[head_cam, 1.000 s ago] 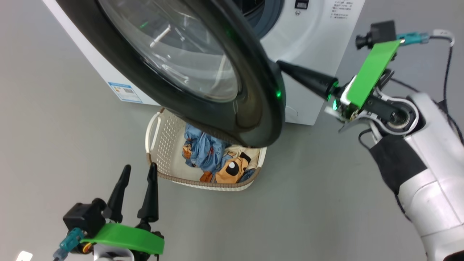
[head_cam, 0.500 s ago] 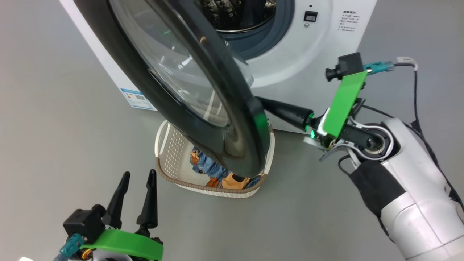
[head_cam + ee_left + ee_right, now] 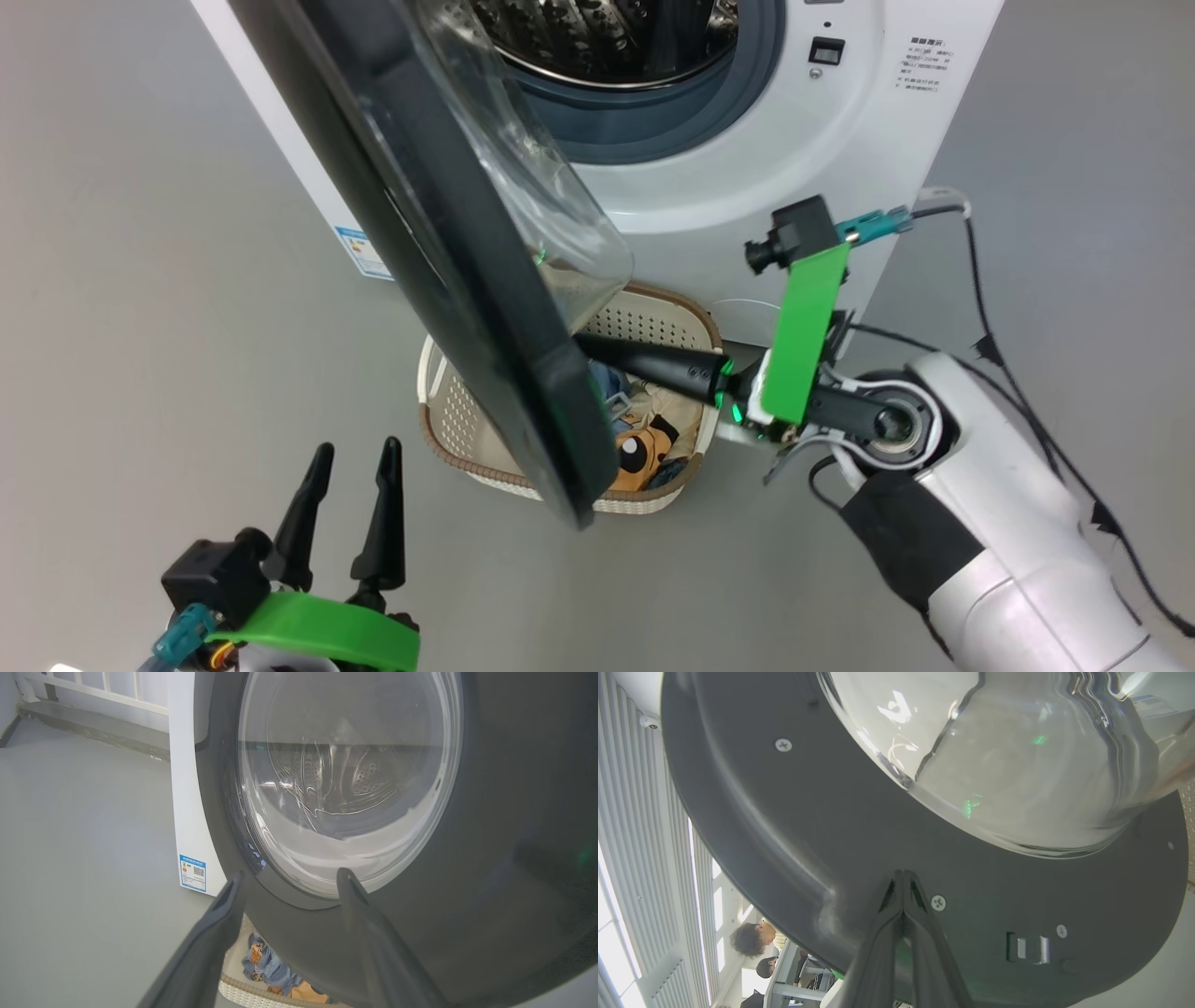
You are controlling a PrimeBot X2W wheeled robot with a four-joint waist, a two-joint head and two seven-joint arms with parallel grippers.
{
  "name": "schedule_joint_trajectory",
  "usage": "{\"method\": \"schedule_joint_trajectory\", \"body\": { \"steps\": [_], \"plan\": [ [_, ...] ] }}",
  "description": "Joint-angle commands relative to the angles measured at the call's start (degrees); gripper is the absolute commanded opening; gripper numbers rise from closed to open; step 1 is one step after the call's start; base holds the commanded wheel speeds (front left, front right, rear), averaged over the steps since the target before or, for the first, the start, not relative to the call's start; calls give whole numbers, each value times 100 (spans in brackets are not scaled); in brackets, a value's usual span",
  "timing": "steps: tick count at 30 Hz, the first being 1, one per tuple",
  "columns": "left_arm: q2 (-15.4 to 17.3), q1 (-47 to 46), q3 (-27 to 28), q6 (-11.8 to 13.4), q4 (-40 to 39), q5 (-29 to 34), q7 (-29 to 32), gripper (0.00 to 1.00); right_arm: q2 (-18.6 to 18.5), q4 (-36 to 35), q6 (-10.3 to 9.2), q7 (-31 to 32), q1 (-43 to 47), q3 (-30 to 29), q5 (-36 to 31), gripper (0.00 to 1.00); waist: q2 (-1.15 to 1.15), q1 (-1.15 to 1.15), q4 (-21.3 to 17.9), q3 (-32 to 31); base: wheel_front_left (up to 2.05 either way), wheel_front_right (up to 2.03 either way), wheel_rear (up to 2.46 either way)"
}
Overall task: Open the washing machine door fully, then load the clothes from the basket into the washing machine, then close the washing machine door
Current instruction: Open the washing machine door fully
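The washing machine door (image 3: 448, 280) stands swung out and shows edge-on in the head view, its glass bowl (image 3: 532, 187) bulging toward the washing machine (image 3: 840, 187) and its steel drum (image 3: 607, 37). My right gripper (image 3: 588, 345) is shut, and its tips (image 3: 903, 877) press on the door's black inner face (image 3: 784, 826) below the glass. The basket (image 3: 467, 439) sits on the floor under the door. It holds the cream and orange garment (image 3: 644, 453) and the light blue one (image 3: 607, 383). At the lower left my left gripper (image 3: 355, 457) is open and empty, facing the door's outer side (image 3: 490, 858).
Grey floor (image 3: 140, 327) lies all around. A blue label (image 3: 193, 872) marks the machine's lower corner. The door's latch (image 3: 1029, 947) sits near my right fingers. Two people (image 3: 747, 938) sit at a desk in the background. A black cable (image 3: 990, 308) trails from my right arm.
The door has swung farther out, from facing the camera to edge-on, with my shut right gripper pushing its inner side leftward. The head camera shifted too. The left gripper stayed put.
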Motion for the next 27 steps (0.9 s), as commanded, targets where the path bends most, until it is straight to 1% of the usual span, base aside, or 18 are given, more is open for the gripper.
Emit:
{"method": "schedule_joint_trajectory", "body": {
  "steps": [1, 6, 11, 12, 13, 14, 15, 16, 17, 22, 27],
  "plan": [
    [90, -13, 188, -10, -144, 34, -37, 100, 200, -194, 10, 29, 100, 115, -69, 0, 0, 0, 3, -7, 0, 0, 0],
    [90, -8, 198, -10, -134, 31, -37, 100, 260, -212, 10, -25, 169, 155, -74, 0, 0, 0, -9, -38, 0, 0, 0],
    [89, -12, 210, -10, -115, 46, -37, 100, 226, -220, 10, -230, 259, 76, -153, 0, 0, 0, -68, -104, 0, 0, 0],
    [89, -15, 192, -10, -113, 45, -37, 100, 209, -244, 10, -281, 286, 55, -168, 8, 0, 0, -89, -130, 0, 0, 0],
    [89, -13, 175, -10, -95, 59, -37, 100, 191, -273, 10, -337, 327, 33, -179, 29, 0, 0, -113, -160, 0, 0, 0],
    [89, -11, 161, -10, -74, 71, -37, 100, 168, -301, 10, -395, 376, 9, -189, 42, 0, 0, -138, -183, 0, 0, 0],
    [89, -14, 149, -10, -63, 76, -37, 100, 137, -326, 10, -450, 427, -10, -204, 59, 0, 0, -163, -207, 0, 0, 0],
    [89, -13, 147, -10, -52, 79, -37, 100, 102, -352, 10, -496, 483, -21, -219, 83, 0, 0, -192, -235, 0, 0, 0],
    [89, -6, 153, -10, -44, 87, -37, 100, 65, -377, 10, -540, 539, -24, -241, 100, 0, 0, -224, -257, 0, 0, 0],
    [93, 55, 213, -10, -16, 138, -37, 100, -147, -442, 10, -793, 815, -29, -346, 100, 0, 0, -399, -381, 0, 0, 0],
    [173, 176, 210, -10, -33, 164, -37, 100, -384, -487, 10, -1025, 1080, -46, -391, 100, 0, 0, -564, -505, 0, 0, 0]
  ]
}}
